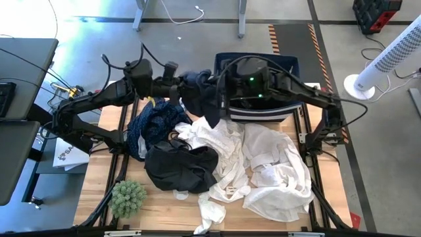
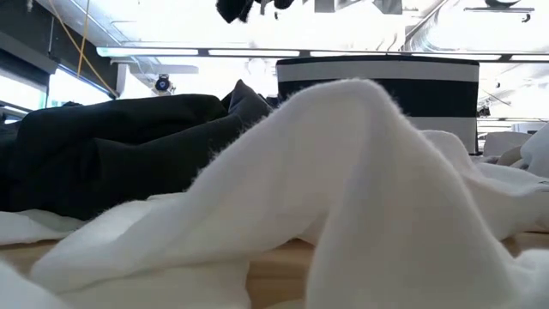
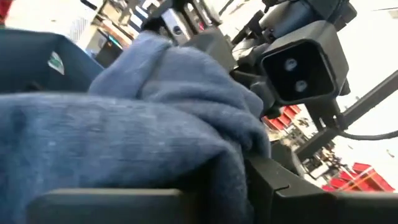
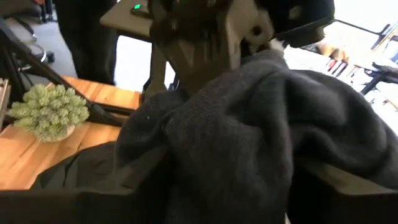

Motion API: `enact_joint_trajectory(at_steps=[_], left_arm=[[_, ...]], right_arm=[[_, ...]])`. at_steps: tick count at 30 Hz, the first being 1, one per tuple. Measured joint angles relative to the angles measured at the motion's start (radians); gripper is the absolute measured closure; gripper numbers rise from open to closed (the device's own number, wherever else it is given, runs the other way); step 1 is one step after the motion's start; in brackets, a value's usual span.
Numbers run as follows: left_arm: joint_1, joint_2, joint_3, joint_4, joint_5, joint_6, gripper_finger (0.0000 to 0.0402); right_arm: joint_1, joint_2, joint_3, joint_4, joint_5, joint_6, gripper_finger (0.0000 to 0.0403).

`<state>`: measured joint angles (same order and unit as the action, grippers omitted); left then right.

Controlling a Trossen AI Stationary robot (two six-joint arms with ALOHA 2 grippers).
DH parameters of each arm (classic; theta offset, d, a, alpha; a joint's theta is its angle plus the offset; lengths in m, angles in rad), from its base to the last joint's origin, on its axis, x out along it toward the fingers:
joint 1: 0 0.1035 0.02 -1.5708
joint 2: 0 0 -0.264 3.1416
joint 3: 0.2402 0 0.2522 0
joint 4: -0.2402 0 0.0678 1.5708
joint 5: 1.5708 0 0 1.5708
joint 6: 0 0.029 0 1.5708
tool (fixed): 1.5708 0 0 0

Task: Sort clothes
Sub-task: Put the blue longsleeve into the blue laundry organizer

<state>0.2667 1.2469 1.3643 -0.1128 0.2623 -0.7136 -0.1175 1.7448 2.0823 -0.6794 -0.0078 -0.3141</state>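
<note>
2 grippers meet over the table's far edge in the high view: the right gripper (image 1: 217, 92) is closing on a navy garment (image 1: 200, 95) held by the left gripper, lifted beside the navy bin (image 1: 289, 66). White garments (image 1: 263, 164), a black garment (image 1: 181, 168) and a second navy garment (image 1: 154, 122) lie heaped below; a green plant (image 1: 127, 197) sits at the near corner.

Low view: white fabric (image 2: 343, 172) fills the foreground, black fabric (image 2: 111, 146) behind.

Left wrist view: blue fabric (image 3: 155, 112) fills the jaws.

Right wrist view: dark fabric (image 4: 261, 137) lies between the closing fingers.
</note>
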Motion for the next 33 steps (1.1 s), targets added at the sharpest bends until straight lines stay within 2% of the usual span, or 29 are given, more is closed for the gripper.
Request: enact_joint_trajectory(at_steps=[7,8,12,15,20,24,28,33], left_arm=[[0.028,-0.002,0.002,-0.009,0.084,-0.023,0.0247],[0.038,-0.004,0.002,-0.016,0.098,-0.023,0.0233],[0.066,-0.026,0.002,-0.116,0.111,-0.005,0.0194],[0.088,-0.044,0.003,-0.233,0.098,0.016,0.0185],[0.1,-0.06,0.001,-0.341,-0.019,0.035,0.0187],[0.099,-0.06,0.001,-0.366,-0.054,0.036,0.0187],[0.092,-0.061,0.001,-0.375,-0.063,0.043,0.0188],[0.092,-0.06,0.001,-0.391,-0.066,0.053,0.0188]], right_arm=[[0.0,0.002,0.0,-0.015,0.029,0.001,0.0366],[0.0,-0.003,-0.001,-0.021,0.049,-0.001,0.0378],[0.0,-0.053,-0.004,-0.052,0.174,0.021,0.0367],[-0.013,-0.12,-0.001,-0.068,0.282,0.017,0.0371],[-0.087,-0.208,0.001,-0.202,0.369,0.035,0.0379],[-0.193,-0.248,0.0,-0.418,0.353,0.098,0.0371],[-0.322,-0.222,-0.01,-0.669,0.247,0.133,0.0353],[-0.466,-0.218,-0.215,-0.693,0.076,0.164,0.035]])
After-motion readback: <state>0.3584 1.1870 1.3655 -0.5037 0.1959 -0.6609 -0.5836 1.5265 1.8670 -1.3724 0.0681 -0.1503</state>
